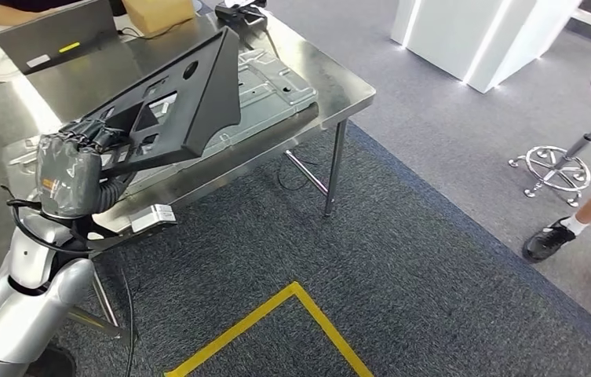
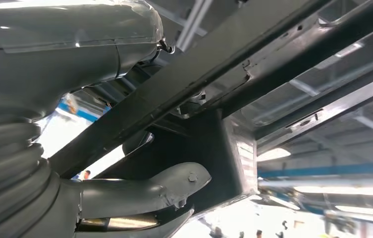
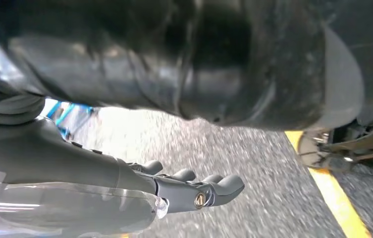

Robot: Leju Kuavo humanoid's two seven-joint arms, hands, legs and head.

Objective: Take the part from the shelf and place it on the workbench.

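My left hand (image 1: 72,169) grips a large black plastic panel (image 1: 186,94) with several cut-outs by its near end. The panel is tilted up and reaches out over the steel workbench (image 1: 339,82). In the left wrist view the panel's dark ribbed underside (image 2: 214,144) runs across the picture, with my thumb (image 2: 144,191) pressed against it. My right hand (image 3: 174,186) hangs beside my body above the grey carpet, fingers loosely extended and holding nothing.
A flat silver sheet-metal part (image 1: 276,82) lies on the bench under the panel's far end. A laptop (image 1: 56,35) and a cardboard box (image 1: 158,14) sit at the back. Yellow floor tape (image 1: 276,314), a stool (image 1: 582,141) and a person's feet (image 1: 559,236) are to the right.
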